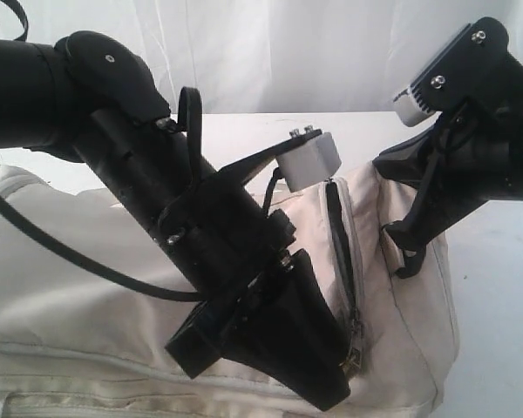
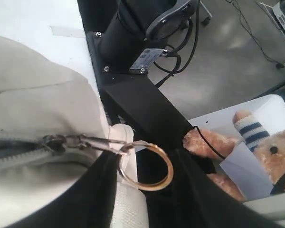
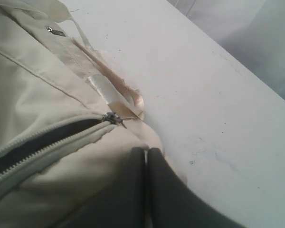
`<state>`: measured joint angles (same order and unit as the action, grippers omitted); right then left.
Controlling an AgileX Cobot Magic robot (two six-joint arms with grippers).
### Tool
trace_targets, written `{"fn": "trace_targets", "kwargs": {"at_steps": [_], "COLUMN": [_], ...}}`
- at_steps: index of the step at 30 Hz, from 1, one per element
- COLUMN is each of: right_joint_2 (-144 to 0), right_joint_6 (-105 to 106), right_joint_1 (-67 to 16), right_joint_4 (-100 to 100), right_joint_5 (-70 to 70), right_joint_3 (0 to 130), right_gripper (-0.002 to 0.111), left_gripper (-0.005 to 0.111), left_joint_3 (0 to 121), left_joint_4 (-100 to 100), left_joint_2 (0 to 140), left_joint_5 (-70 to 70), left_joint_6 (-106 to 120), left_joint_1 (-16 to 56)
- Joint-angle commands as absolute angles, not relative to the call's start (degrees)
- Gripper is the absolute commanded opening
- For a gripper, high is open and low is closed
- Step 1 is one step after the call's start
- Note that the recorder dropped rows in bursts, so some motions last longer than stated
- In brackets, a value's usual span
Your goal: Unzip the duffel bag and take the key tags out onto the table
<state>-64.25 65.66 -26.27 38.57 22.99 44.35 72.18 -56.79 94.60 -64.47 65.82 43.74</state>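
Left gripper (image 2: 146, 159) is set astride the ring pull (image 2: 149, 187), likely the firm handhold, grip unclear; limp duffel bag (image 1: 70, 313) pinned by pressed-together right gripper (image 3: 146, 190).

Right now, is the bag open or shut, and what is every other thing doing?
duffel bag, lying on the table, partly unzipped.
zipper, open along part of its track, dark gap showing.
pull ring, hanging off the zipper slider between the fingers of the left gripper; can't tell if it is pinched.
right gripper, shut, tips on the bag's end.
key tags, not in sight.
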Motion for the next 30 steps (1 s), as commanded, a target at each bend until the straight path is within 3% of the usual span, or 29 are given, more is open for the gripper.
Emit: {"fn": "trace_targets", "kwargs": {"at_steps": [1, 12, 19, 22, 25, 27, 30], "right_joint_2": [-63.6, -63.4, -63.4, -63.4, -62.5, -60.1, -54.4], "right_joint_6": [65.7, 65.7, 65.7, 65.7, 65.7, 68.5, 81.4], "right_joint_1": [-26.3, -26.3, -26.3, -26.3, -26.3, -26.3, -26.3], "right_joint_4": [38.7, 38.7, 38.3, 38.3, 37.4, 36.7, 34.7], "right_joint_5": [17.3, 11.8, 12.6, 13.0, 15.6, 24.4, 43.1], "right_joint_3": [44.6, 44.6, 44.6, 44.6, 44.6, 45.3, 46.2], "right_gripper": [0.0, 0.0, 0.001, 0.011, 0.032, 0.042, 0.044], "left_gripper": [0.026, 0.026, 0.026, 0.026, 0.026, 0.026, 0.026], "left_joint_3": [72.0, 71.8, 65.3, 61.7, 58.2, 56.7, 56.5], "left_joint_4": [-55.6, -48.5, -47.4, -47.4, -46.6, -45.7, -45.8], "left_joint_2": [93.9, 93.4, 87.8, 84.4, 80.2, 78.6, 77.9], "left_joint_5": [-70.0, -70.0, -70.0, -70.0, -70.0, -70.0, -70.0], "left_joint_6": [61.9, 54.0, 53.7, 53.7, 52.5, 52.4, 52.4], "left_joint_1": [44.1, 44.1, 44.1, 44.1, 44.1, 44.1, 44.1]}}
